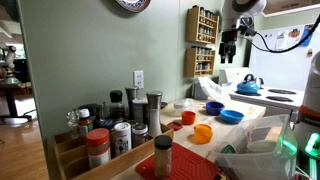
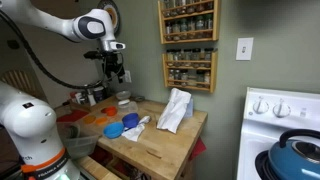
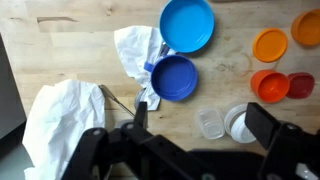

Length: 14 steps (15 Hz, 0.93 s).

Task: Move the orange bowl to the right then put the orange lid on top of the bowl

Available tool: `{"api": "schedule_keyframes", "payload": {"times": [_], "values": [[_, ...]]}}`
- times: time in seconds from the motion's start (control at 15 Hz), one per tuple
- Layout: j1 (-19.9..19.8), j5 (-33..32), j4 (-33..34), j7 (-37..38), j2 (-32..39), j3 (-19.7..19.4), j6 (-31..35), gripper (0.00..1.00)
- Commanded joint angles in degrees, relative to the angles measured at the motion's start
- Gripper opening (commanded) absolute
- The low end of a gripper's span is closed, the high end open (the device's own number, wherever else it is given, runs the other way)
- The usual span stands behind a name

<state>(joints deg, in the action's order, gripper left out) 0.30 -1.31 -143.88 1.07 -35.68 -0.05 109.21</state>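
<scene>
In the wrist view the bright orange bowl (image 3: 270, 45) sits on the wooden countertop (image 3: 80, 40), right of two blue bowls (image 3: 187, 24) (image 3: 174, 77). The orange lid (image 3: 308, 28) is fully in view, left of the orange bowl. A darker red-orange cup-like bowl (image 3: 268, 85) stands below the orange bowl, next to a flat red piece (image 3: 300, 85). In an exterior view the orange bowl (image 1: 203, 132) is near the front; the lid is hidden there. My gripper (image 3: 205, 135) is open and empty, high above the counter in both exterior views (image 1: 228, 45) (image 2: 115, 68).
A crumpled white cloth (image 3: 60, 120) and another white one (image 3: 135, 50) lie left of the blue bowls. A small clear container (image 3: 210, 122) and a white lid (image 3: 240, 122) lie under the gripper. Spice jars (image 1: 120, 130) stand in front; a stove with a blue kettle (image 1: 248, 85) stands behind.
</scene>
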Motion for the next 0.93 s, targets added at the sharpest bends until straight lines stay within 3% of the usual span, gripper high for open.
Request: {"api": "schedule_keyframes", "payload": {"times": [0.0,0.33,0.87], "values": [[-0.2,0.1,0.1,-0.1,0.0,0.2,-0.1,1.0],[0.8,1.0,-0.2,-0.5,0.5,0.5,0.7,1.0],[15.3,14.6,-0.9,-3.3,10.5,9.6,7.9,1.0]]}}
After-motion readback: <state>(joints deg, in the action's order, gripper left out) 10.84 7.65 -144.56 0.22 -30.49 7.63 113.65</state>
